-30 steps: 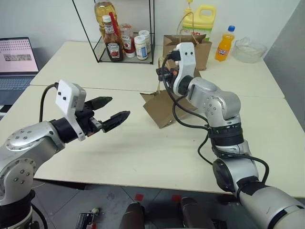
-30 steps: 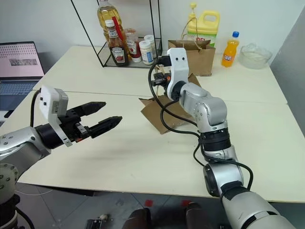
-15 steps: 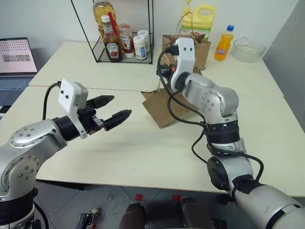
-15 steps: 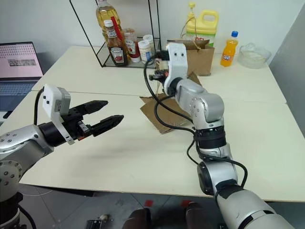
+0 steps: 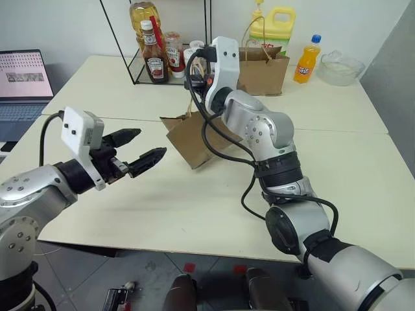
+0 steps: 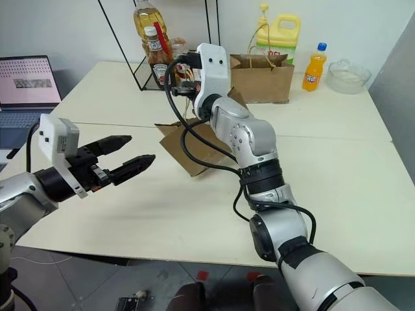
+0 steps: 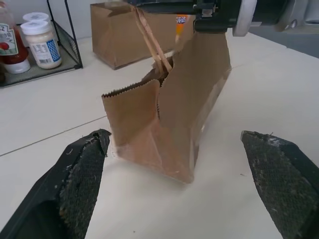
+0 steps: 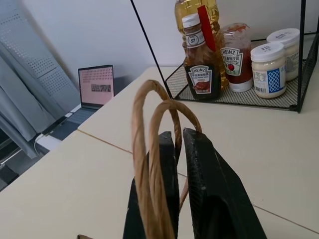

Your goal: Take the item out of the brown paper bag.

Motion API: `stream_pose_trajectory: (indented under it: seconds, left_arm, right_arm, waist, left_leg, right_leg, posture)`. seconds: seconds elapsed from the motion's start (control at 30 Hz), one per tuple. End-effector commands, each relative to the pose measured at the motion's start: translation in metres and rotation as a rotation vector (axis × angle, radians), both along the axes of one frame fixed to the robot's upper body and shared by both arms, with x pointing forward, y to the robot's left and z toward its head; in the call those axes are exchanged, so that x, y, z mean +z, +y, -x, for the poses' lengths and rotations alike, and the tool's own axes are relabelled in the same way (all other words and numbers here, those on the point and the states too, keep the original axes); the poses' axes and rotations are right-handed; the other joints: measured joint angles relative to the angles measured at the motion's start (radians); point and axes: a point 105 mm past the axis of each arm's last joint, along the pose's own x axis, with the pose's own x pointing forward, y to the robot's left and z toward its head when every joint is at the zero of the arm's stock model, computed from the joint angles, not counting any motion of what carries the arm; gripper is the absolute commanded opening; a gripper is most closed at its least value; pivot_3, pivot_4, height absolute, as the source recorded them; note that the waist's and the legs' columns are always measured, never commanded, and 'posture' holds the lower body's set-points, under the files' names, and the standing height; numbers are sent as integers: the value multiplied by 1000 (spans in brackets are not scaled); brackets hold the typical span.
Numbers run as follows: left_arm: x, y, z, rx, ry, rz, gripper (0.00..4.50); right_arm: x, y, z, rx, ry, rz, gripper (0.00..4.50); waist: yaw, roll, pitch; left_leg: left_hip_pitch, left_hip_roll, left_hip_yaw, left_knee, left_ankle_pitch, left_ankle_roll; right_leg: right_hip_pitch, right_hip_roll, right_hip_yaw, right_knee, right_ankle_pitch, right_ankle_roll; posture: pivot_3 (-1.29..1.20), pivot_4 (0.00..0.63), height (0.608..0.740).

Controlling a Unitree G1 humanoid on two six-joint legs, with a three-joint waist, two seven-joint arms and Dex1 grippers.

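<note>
Brown paper bag (image 5: 191, 137) hung tilted over table, right gripper (image 8: 177, 149) pinched shut on both cord handles (image 8: 149, 124). Left gripper (image 5: 135, 149) gaped wide nearby. Cola unseen, presumably inside. Thin handles could tear, bag might dump it.

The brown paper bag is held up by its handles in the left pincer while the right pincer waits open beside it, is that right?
Not quite: the arms are swapped. The right pincer is shut on the handles of the brown paper bag, as the right wrist view shows. The left pincer waits open beside it.
</note>
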Motion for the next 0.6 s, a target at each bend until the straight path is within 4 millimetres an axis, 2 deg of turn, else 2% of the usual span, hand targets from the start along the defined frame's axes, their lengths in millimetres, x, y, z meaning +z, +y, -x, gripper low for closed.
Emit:
stream_pose_trajectory:
  seconds: [0.03, 0.27, 0.6]
  left_arm:
    - [11, 2, 6, 4, -46, -19, 4500]
    - [9, 5, 12, 24, -47, -23, 4500]
    - [10, 7, 15, 43, -55, -27, 4500]
  right_arm:
    - [29, 49, 25, 145, -101, -85, 77]
    - [25, 78, 26, 230, -55, -174, 77]
    - [57, 99, 46, 321, -73, -287, 77]
  waist:
    - [0, 0, 0]
    - [-8, 0, 0]
    - [-17, 0, 0]
  left_leg:
    - [0, 0, 0, 0, 0, 0]
    - [0, 0, 0, 0, 0, 0]
    - [0, 0, 0, 0, 0, 0]
  right_leg:
    - [0, 0, 0, 0, 0, 0]
    - [0, 0, 0, 0, 0, 0]
    - [0, 0, 0, 0, 0, 0]
  posture:
    - [0, 150, 740]
    - [0, 150, 740]
    - [0, 150, 740]
